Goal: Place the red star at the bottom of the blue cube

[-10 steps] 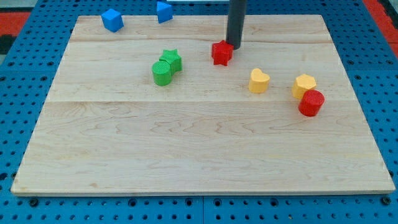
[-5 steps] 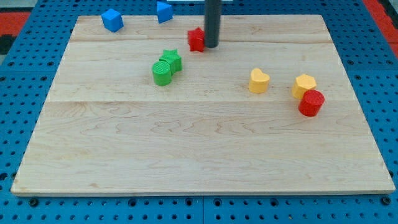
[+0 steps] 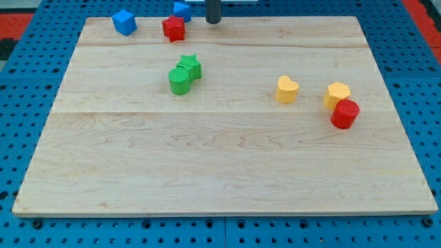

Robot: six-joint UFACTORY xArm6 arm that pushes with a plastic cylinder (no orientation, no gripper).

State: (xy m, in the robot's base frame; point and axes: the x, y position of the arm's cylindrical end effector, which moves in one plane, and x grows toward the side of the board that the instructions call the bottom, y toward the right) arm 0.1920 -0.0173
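The red star (image 3: 173, 29) lies near the view's top edge of the wooden board (image 3: 220, 158), just below and left of a blue block (image 3: 182, 10) and touching or nearly touching it. The blue cube (image 3: 125, 22) sits further to the view's left, at the board's top left corner. My tip (image 3: 214, 22) is at the view's top, to the right of the red star and the blue block, a short gap away from both.
A green star (image 3: 191, 66) and a green cylinder (image 3: 180, 81) touch each other left of centre. A yellow heart (image 3: 286, 89) sits right of centre. A yellow block (image 3: 337, 94) and a red cylinder (image 3: 345, 114) touch at the right.
The red star slid up and to the view's left, from mid-board to beside the upper blue block. My tip followed it up and left, then parted from it.
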